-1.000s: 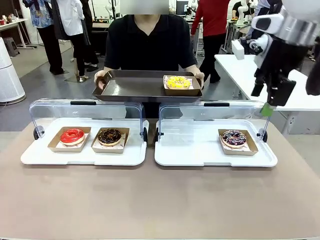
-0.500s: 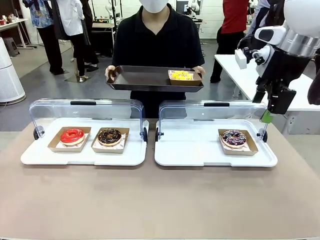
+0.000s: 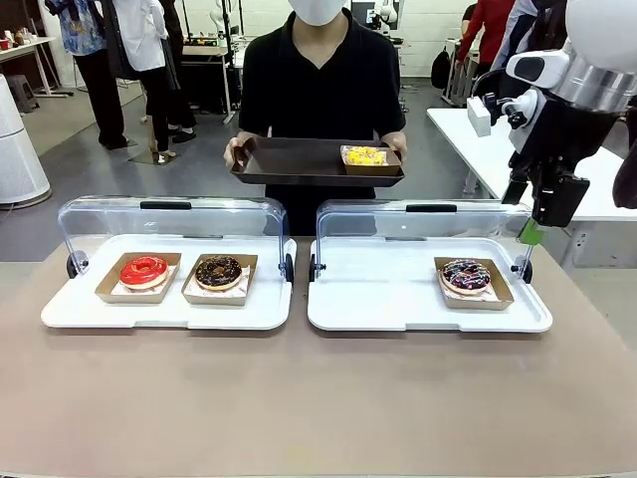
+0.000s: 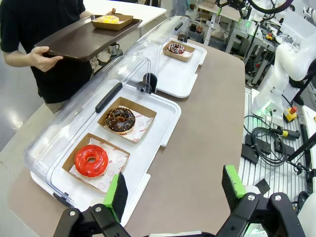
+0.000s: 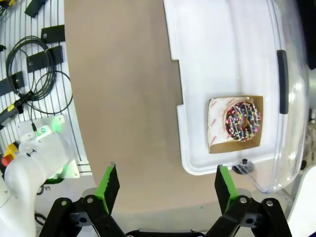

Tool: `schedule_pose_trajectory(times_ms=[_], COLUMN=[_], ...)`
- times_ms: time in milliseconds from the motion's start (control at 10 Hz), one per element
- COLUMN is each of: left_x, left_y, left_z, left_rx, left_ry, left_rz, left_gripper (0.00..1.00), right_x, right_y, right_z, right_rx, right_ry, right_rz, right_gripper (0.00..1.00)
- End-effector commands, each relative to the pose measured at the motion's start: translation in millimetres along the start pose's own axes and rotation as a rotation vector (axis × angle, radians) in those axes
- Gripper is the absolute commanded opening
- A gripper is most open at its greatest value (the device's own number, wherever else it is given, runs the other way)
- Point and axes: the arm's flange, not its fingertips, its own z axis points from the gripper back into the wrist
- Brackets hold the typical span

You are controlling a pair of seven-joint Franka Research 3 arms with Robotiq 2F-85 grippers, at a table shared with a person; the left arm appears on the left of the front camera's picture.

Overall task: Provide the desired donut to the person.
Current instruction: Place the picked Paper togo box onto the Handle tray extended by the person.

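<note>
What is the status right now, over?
Left gripper open, right gripper open, both empty. Yellow donut on tray, held by the person. Nothing in the way.

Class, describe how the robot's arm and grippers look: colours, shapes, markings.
The right arm is white and rounded, with a grey wrist band. The left gripper and right gripper are black, two-fingered, tipped with green pads.
</note>
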Motion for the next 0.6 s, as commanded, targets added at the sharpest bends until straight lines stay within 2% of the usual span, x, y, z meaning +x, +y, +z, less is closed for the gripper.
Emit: schedule_pose_trajectory(times_ms=[0, 100, 200, 400, 500], left_x=[0, 0, 0, 0, 0], left_y=[0, 0, 0, 0, 0], left_z=[1, 1, 1, 1, 1], left_rx=[-0.003, -0.003, -0.003, -0.003, -0.003], left_ry=[-0.018, -0.018, -0.018, -0.018, -0.018], left_rz=[-0.014, -0.014, -0.014, -0.014, -0.014], left_gripper=[1.00, 1.00, 1.00, 1.00, 1.00], right_x=[-26, -50, -72, -124, -151], right_y=[-7, -9, -11, -13, -12], right_z=[3, 8, 13, 18, 16], right_rx=[0.038, 0.123, 0.168, 0.186, 0.154], right_ry=[-0.147, -0.279, -0.418, -0.718, -0.799], right_rz=[0.015, -0.015, 0.041, 0.138, 0.153], right_gripper=[1.00, 1.00, 1.00, 1.00, 1.00])
